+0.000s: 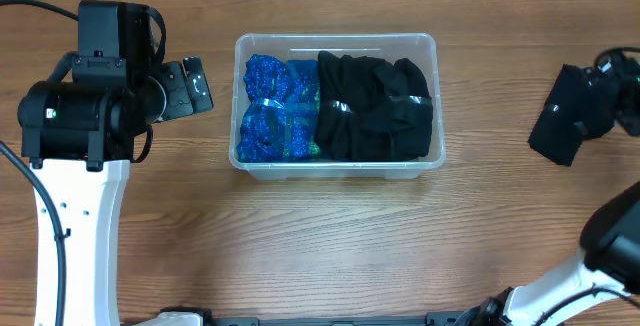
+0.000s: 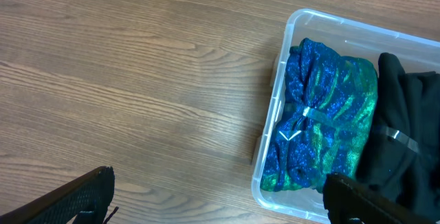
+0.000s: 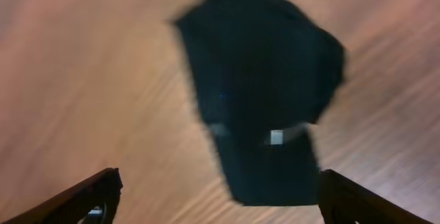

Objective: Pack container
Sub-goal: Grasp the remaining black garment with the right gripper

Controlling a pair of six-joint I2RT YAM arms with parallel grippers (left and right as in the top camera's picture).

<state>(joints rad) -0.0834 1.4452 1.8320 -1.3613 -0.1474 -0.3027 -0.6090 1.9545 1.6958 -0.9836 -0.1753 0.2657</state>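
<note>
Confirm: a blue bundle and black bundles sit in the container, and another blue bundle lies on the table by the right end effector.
Wrong: the overhead view shows the loose bundle on the table by the right end effector is black, not blue. The blue bundle and black bundles do sit in the container.

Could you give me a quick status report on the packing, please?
Left gripper open, empty, beside container. Right gripper open over loose black bundle on table. Container holds blue sparkly cloth, black cloth. Nothing blocking.
</note>
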